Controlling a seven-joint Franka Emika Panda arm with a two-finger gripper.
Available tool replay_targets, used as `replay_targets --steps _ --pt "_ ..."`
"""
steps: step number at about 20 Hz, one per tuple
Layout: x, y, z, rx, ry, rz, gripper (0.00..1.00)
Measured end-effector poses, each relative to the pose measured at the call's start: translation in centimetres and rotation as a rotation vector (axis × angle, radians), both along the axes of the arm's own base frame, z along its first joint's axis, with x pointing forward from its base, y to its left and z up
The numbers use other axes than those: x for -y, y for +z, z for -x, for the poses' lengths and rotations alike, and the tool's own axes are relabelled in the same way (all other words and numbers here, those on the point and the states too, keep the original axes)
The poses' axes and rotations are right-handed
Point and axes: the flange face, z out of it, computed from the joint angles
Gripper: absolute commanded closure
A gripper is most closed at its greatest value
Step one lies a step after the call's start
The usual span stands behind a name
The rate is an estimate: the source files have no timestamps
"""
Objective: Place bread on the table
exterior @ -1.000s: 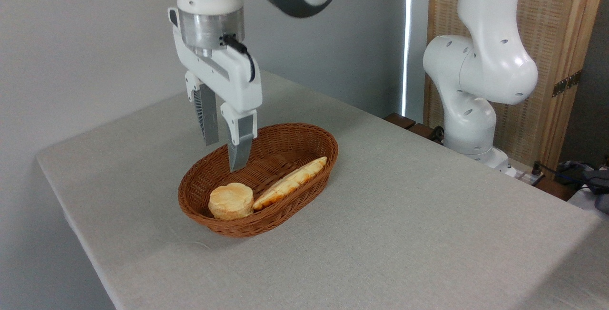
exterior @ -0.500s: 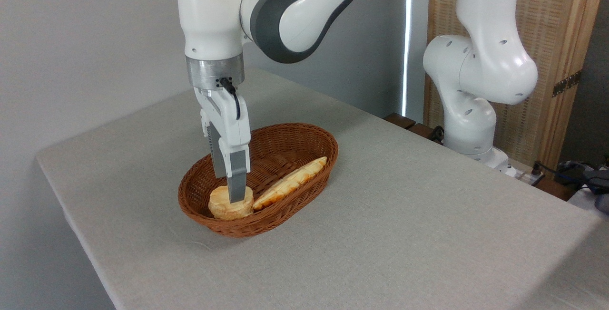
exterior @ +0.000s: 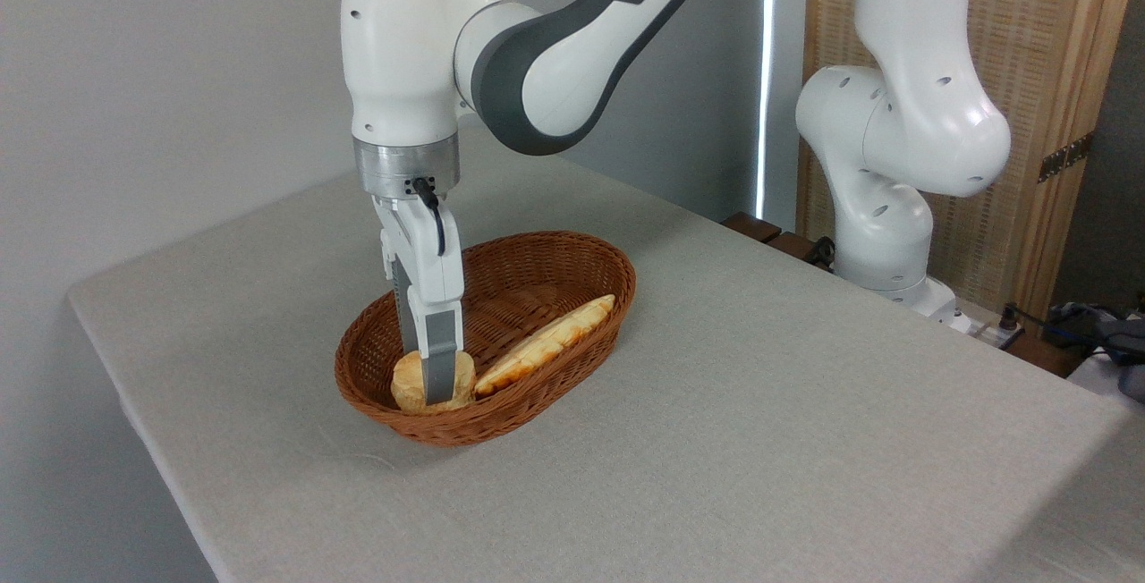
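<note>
Lowered into the near-left end of the basket (exterior: 537,252), the tool (exterior: 428,382) is seen pointing straight down at the bread (exterior: 407,379). One grey finger (exterior: 440,359) is laid across the front of the bun; the second finger is mostly hidden behind the first, so the width of the opening cannot be judged, nor whether the bun is actually clamped. The bread is seen inside the brown wicker basket, at its near-left end, with its pale golden top partly covered by the finger. A long flat loaf (exterior: 546,343) is laid just beside it, slanting up toward the far right rim.

The arm (exterior: 555,55) is brought in from the upper right: a white link with a dark grey band is bent over into a vertical white wrist segment, below which a metal ring and the white tool body are hung. A black cable is looped at the ring. A small blue light is shown on top of the wrist segment. The arm's base column (exterior: 894,163) is set at the far right edge of the tabletop (exterior: 760,440), which is covered in plain light grey cloth.

No brand, label or readable writing can be made out anywhere.
</note>
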Motion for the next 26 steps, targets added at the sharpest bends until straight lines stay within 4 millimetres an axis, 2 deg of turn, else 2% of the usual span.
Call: replay_targets --steps 2,4,9,18,26 --pt "0.01 -0.20 0.08 -0.004 -0.003 -0.002 0.23" --pt "0.01 -0.41 0.16 -0.008 -0.009 -0.004 0.36" --pt "0.06 -0.53 0.21 -0.010 -0.012 -0.005 0.54" --pt "0.09 -0.65 0.22 -0.011 -0.044 -0.010 0.55" --pt "0.14 -0.66 0.23 -0.012 -0.045 -0.010 0.62"
